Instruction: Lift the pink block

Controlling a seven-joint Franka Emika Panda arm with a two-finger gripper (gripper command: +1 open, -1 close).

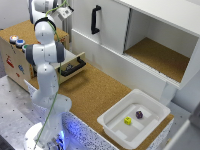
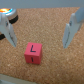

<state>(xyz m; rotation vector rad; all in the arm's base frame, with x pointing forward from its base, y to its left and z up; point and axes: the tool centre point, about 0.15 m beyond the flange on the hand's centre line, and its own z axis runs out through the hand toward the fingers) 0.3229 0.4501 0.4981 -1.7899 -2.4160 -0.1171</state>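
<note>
**Open claw hovering over a pink block on a wooden box**

A long cork-topped desk (image 1: 100, 90) fills the room's middle, running from the far corner at the exterior view's left down to the near corner at its right. Along the far edge stands a white cabinet (image 1: 150, 35) with one door slid aside, a black handle (image 1: 95, 19) on it, and a cork shelf inside. At the far left corner sits a wooden box (image 1: 15, 57) with coloured buttons on top and a drawer (image 1: 72, 65) pulled out, fronted by a black handle.

The white robot arm (image 1: 47, 75) rises from a base off the desk's near left edge and reaches up over that far left corner.

At the near right corner rests a white tray (image 1: 117, 131), holding a small yellow die (image 1: 128, 120) and a small purple die (image 1: 139, 114), near each other but apart.

In the wrist view, the claw (image 2: 39, 32) is spread wide, its two fingers (image 2: 71, 30) well apart and gripping nothing. The pink block (image 2: 33, 53) lies on the box below, between the fingers and touching neither. A dark letter L shows on its top face. From the exterior view the block cannot be seen.
</note>
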